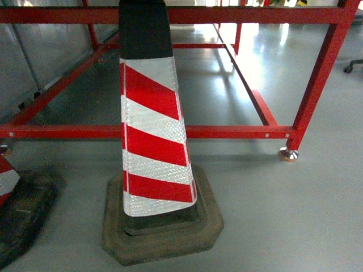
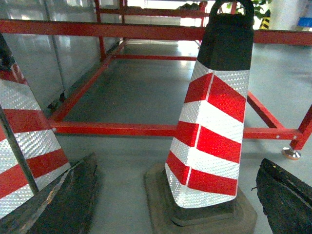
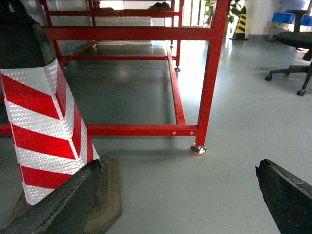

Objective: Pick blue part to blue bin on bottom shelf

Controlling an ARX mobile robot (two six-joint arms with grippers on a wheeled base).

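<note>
The blue part and the bottom shelf are out of view in all three views; a blue bin shows at the top right of the right wrist view. My left gripper is open low over the grey floor, its dark fingers spread wide on either side of a red-and-white traffic cone. My right gripper is open too, with only bare floor between its fingers. Neither holds anything. In the head view no gripper shows.
The striped cone on its rubber base stands right in front, a second cone at the left. Behind them runs a red steel frame with a foot. An office chair stands far right.
</note>
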